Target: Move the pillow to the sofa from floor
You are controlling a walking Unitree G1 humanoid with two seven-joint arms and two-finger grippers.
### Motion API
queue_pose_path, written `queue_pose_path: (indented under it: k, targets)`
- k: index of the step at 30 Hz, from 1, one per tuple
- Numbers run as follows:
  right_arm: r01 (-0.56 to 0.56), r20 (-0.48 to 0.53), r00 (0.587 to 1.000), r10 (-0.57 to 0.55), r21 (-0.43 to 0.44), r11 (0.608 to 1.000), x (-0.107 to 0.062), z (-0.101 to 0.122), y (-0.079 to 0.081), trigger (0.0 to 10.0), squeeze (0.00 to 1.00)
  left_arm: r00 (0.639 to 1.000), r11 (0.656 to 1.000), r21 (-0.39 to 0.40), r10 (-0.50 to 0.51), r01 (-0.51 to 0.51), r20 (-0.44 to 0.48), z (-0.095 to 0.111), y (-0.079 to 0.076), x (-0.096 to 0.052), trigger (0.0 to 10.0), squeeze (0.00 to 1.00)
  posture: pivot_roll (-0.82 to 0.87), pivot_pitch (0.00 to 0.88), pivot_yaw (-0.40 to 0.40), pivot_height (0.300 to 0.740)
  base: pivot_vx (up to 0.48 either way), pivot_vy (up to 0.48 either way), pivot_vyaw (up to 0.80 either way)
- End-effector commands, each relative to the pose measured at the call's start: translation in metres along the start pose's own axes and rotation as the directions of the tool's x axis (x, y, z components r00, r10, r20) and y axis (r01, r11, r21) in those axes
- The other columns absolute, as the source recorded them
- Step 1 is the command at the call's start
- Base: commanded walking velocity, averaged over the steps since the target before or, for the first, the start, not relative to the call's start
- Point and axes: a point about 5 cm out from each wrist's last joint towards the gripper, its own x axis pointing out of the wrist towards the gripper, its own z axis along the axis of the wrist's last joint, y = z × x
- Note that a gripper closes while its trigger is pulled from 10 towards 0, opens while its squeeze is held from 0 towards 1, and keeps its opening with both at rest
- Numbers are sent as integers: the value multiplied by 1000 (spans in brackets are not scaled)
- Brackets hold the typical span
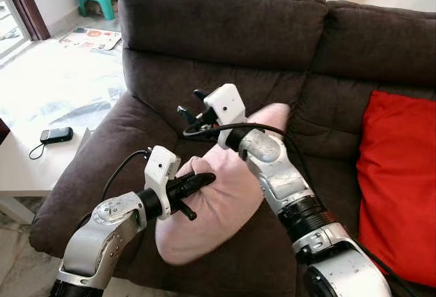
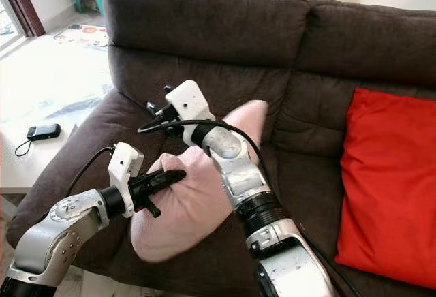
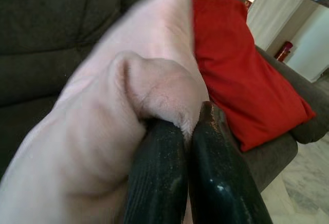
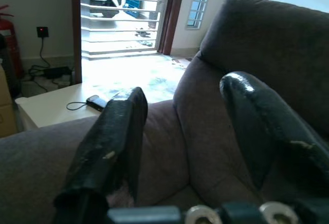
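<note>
Pink fabric shows in the middle of my head views: the pillow [image 1: 218,201] is up off the floor, over the brown sofa [image 1: 225,31] seat, with my left gripper [image 1: 197,184] pinching a fold at its near edge. My right arm lies across the pillow's top, and my right gripper [image 1: 191,110] points toward the backrest, holding nothing. A red cushion [image 1: 398,181] leans at the far end.

My left wrist view shows both fingers [image 3: 159,172] clamped tight on a small bunched corner of the pillow.

My right wrist view shows my fingers [image 4: 113,131] spread apart over the bare seat, a white table [image 4: 46,106] beyond the sofa arm.

That pinch looks thin; I judge the fabric could slip free and the pillow tumble off the front edge.
</note>
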Motion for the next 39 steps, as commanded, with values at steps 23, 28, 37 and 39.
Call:
queue_pose_path:
  k: [23,28,37,39]
  targets:
    - [744,-362,561,-745,-175,645,-140,-88,-97,10000,0,996,998,11,61,-62,63,2,3,7,10000,0,66,53,-65,740,0,0,0]
    - [756,-489,444,-751,-245,607,-173,-118,-91,10000,0,993,995,17,93,-94,70,1,6,8,10000,0,54,53,-66,740,0,0,0]
    - [651,-708,413,-572,-210,730,-184,-162,-59,10000,0,990,993,17,114,-116,85,1,9,10,10000,0,56,50,-72,740,0,0,0]
    - [593,-753,444,-487,-160,789,-179,-171,-47,10000,0,990,993,16,114,-116,84,0,9,10,10000,0,56,51,-72,740,0,0,0]
